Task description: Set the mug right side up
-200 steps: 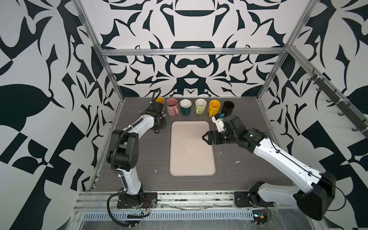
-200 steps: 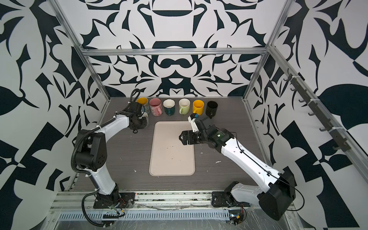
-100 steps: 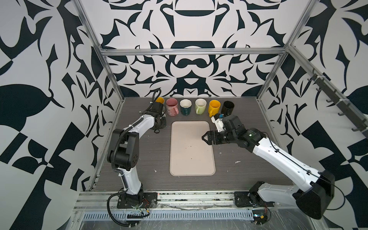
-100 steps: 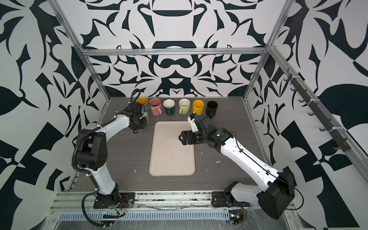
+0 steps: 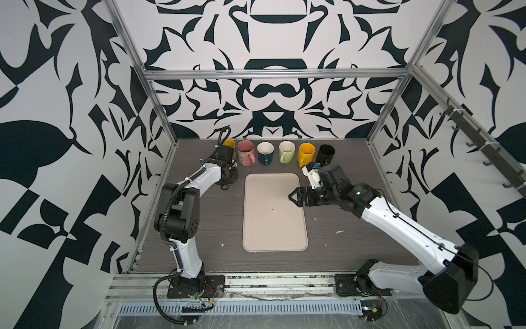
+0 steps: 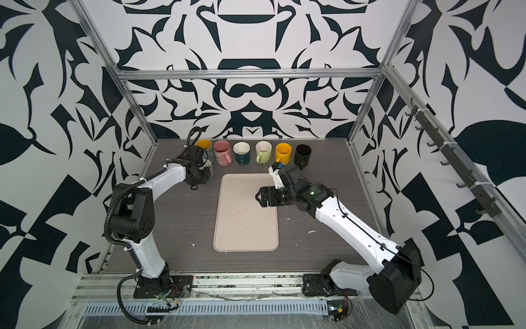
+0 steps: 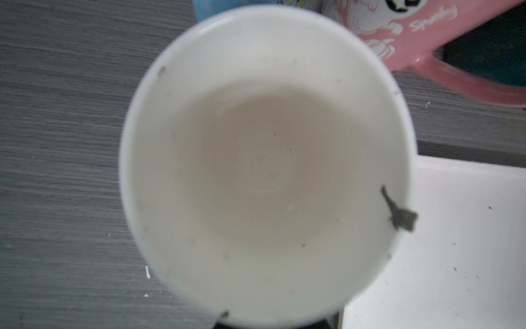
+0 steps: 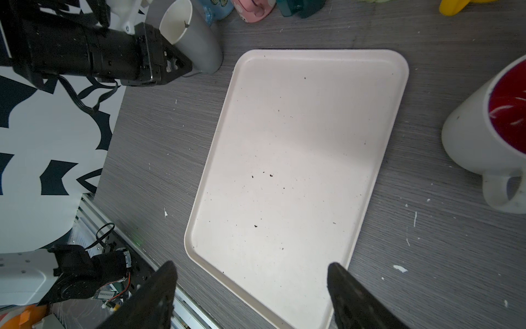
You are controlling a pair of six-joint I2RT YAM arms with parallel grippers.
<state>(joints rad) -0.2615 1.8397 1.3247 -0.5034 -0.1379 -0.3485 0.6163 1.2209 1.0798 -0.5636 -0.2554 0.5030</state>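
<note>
Left wrist view looks into the mug (image 7: 264,165), mouth up, held by the closed left pincer (image 8: 185,68); righting seems nearly done; next comes a gentle release onto the tabletop (image 8: 159,148); the right pincer (image 8: 251,267) hangs open.

Overhead stereo pair, two wrist close-ups

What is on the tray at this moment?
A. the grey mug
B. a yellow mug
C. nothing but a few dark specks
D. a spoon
C: the tray shows only its bare surface with scattered dark specks, and the grey mug is off it, beside one corner.
</note>
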